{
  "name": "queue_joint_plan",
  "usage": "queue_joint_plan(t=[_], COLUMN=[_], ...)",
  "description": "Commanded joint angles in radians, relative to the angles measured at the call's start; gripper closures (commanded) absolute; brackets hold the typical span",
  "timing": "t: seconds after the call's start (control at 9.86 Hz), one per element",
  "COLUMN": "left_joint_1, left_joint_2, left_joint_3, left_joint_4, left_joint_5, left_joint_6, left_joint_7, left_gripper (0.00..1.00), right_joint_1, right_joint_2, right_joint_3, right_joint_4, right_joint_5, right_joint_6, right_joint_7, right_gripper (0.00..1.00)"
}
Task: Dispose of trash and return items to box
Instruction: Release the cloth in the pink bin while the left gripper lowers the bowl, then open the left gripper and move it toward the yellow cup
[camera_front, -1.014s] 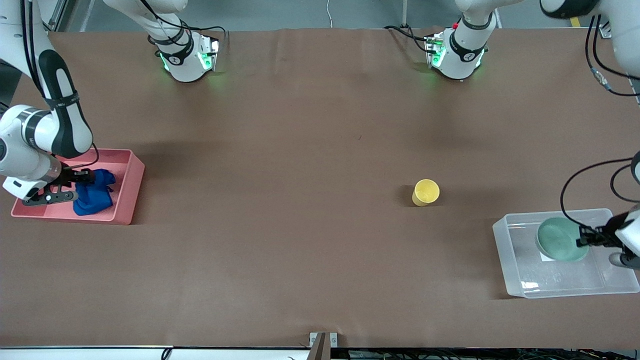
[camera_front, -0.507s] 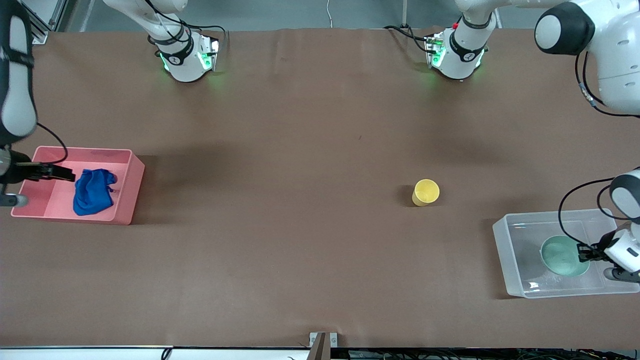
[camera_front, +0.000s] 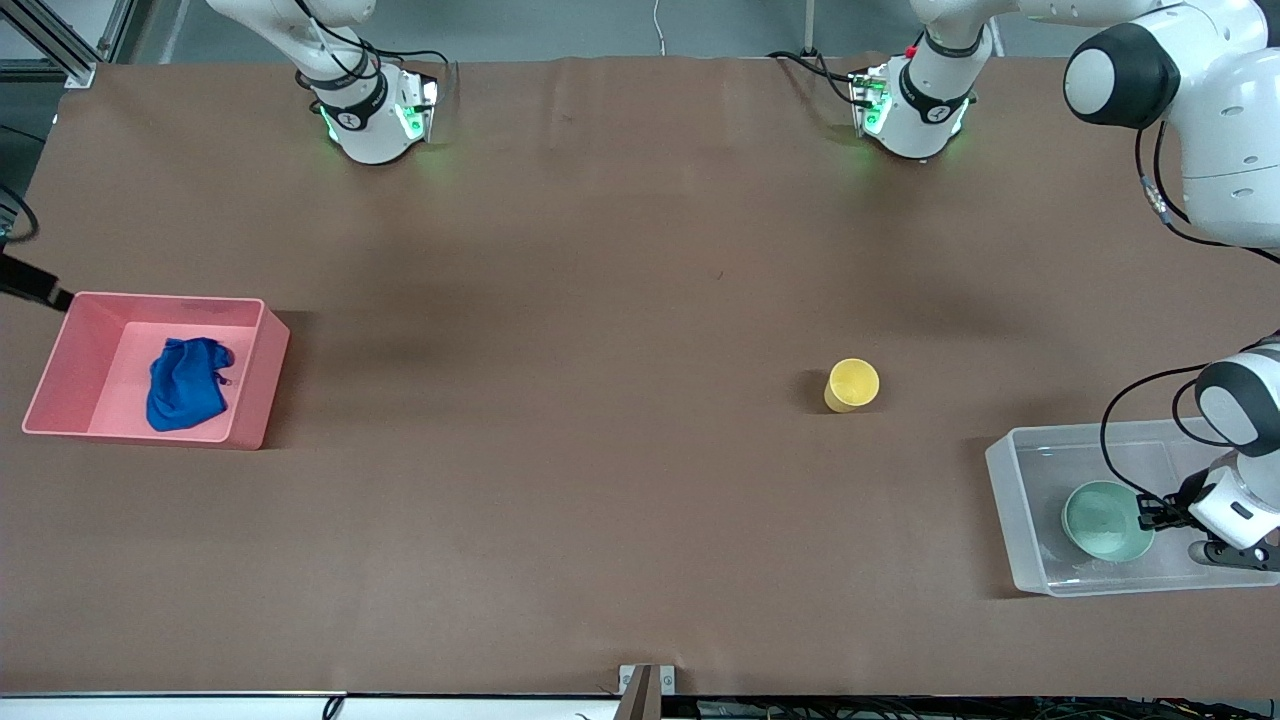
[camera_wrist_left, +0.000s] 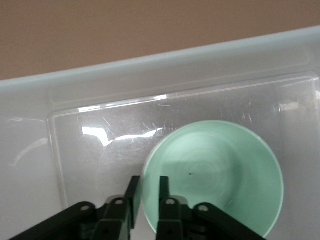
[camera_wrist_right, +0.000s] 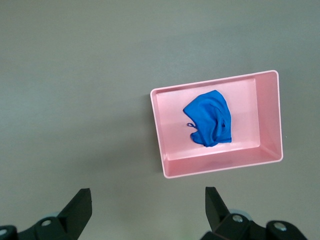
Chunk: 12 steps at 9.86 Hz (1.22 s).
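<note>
- Mint-green bowl (camera_front: 1106, 520) sits inside the clear box (camera_front: 1010, 500) at the left arm's end of the tabletop; the left claw (camera_front: 1150, 512) is at the bowl's rim, its fingers (camera_wrist_left: 132, 197) drawn close with the rim between them, opening to let go of the bowl.
- Blue cloth (camera_front: 186, 384) lies in the pink bin (camera_front: 262, 385) at the right arm's end, so the trash looks dealt with.
- Yellow cup (camera_front: 851, 385) stands upright on the open tabletop, well apart from the box and farther from the front camera than it. It lies much nearer the left arm, so I'd expect that arm to let go of the bowl and fetch it.
- The right claw (camera_wrist_right: 147, 210) hangs high over the tabletop beside the bin, fingers wide apart and empty; only its own wrist view shows this, as the front view barely catches that arm at its edge.
- The left wrist view best shows the fingers at the rim.
</note>
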<state>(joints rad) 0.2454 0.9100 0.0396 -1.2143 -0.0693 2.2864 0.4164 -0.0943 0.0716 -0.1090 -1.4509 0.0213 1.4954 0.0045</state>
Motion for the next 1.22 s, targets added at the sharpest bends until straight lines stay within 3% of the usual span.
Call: queue_joint_plan(t=[0.0,0.2,0.3,0.61,0.91,1.12], left_joint_1=[-0.006,-0.014,-0.015,-0.017,-0.017,-0.014], left_joint_2=[-0.049,-0.138,-0.186,-0.368,-0.632,-0.793], left_joint_3=[-0.001,-0.006,-0.035,-0.119,-0.234,-0.322], left_joint_4=[-0.063,-0.065,-0.063,-0.12,-0.403,-0.683], left_joint_5=[-0.017,-0.015,-0.012,-0.006,-0.003,0.0], left_joint_6=[-0.011,-0.138,-0.207,-0.41,-0.391,-0.232], left_joint_7=[-0.001,-0.001,-0.001,-0.06,-0.17,-0.304], left_gripper=[0.25,0.22,0.16,0.14,0.11,0.11], right_joint_1=[-0.01,-0.002,-0.002,0.004,0.019,0.028], right_joint_2=[-0.033,-0.065,-0.067,-0.065,-0.07,-0.102], right_joint_3=[0.005,0.008,0.006,0.006,0.011,0.017], right_joint_4=[-0.016,-0.046,-0.046,-0.045,-0.037,-0.046], right_joint_5=[0.031,0.029,0.029,0.016,-0.008,-0.032], right_joint_6=[-0.021,-0.015,-0.012,-0.012,-0.018,-0.023], right_joint_7=[0.023,0.025,0.022,0.015,0.014,0.012], right_gripper=[0.0,0.0,0.0,0.0,0.0,0.0])
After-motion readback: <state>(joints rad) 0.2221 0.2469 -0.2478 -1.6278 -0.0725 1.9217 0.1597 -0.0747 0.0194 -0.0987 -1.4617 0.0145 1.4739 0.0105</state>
